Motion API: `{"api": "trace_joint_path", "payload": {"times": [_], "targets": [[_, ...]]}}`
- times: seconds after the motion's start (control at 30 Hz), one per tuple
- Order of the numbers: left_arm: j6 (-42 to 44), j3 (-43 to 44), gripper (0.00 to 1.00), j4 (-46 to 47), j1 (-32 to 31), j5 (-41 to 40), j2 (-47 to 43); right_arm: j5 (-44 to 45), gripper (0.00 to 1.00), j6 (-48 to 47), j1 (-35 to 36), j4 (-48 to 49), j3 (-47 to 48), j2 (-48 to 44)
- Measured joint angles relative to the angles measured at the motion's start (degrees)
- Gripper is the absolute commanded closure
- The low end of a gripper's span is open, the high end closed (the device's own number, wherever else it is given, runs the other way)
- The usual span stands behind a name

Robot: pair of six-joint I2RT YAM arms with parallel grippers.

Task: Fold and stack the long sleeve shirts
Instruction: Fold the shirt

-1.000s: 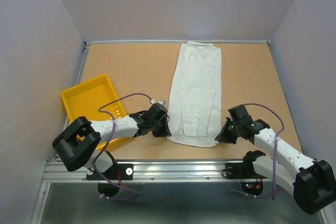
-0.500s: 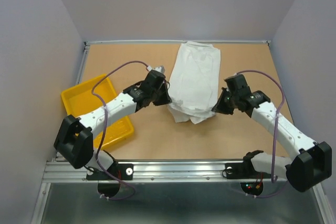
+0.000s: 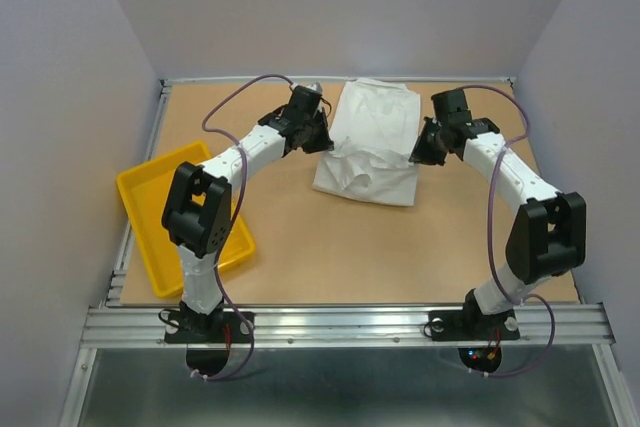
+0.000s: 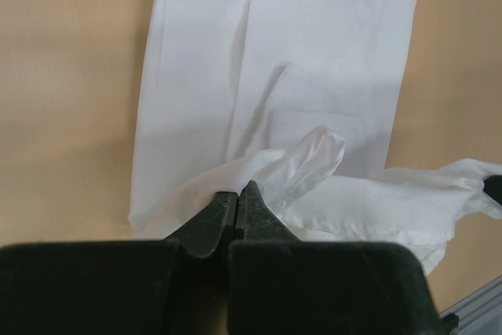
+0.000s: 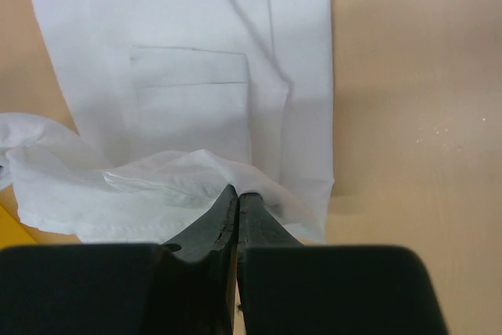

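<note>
Nearest the arm bases, and well to the left of the shirt (image 3: 370, 142), a yellow tray (image 3: 145, 217) sits on the brown table (image 3: 330, 247), apart from the cloth and with nothing in it that can be seen. The shirt is the only one in view. It lies as a compact, roughly square white bundle, in the far half of the table, with its far end close to the back wall. Its near part is doubled over, so a loose, puffy fold forms the near edge. At the left side of the shirt, the left gripper (image 3: 318, 139) has its fingers pressed together on a bunched corner of the lifted layer. At the right side, the right gripper (image 3: 418, 152) is closed the same way on the opposite corner. Both wrist views show thin fabric pinched at the fingertips. Beyond the right fingers, a chest pocket (image 5: 188, 84) lies flat on the lower layer. The step in hand appears to be the lengthwise fold, bringing the hem toward the collar end. The next move likely calls for carrying both corners a little farther toward the collar, lowering them evenly so the slack flattens, and only then letting go.
</note>
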Motion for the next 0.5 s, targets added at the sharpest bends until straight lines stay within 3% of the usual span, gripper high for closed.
{"api": "trace_joint_path", "payload": {"times": [0.2,0.5], "targets": [[2.0,9.7,1.00,1.4,1.6,1.2,9.0,-1.2,0.99,-2.3,-3.3,2.0,4.5,8.2],[3.2,13.2,0.99,6.7,3.1,3.4,16.8,-2.1,0.99,-5.0,-5.7,5.2,9.7,18.0]]}}
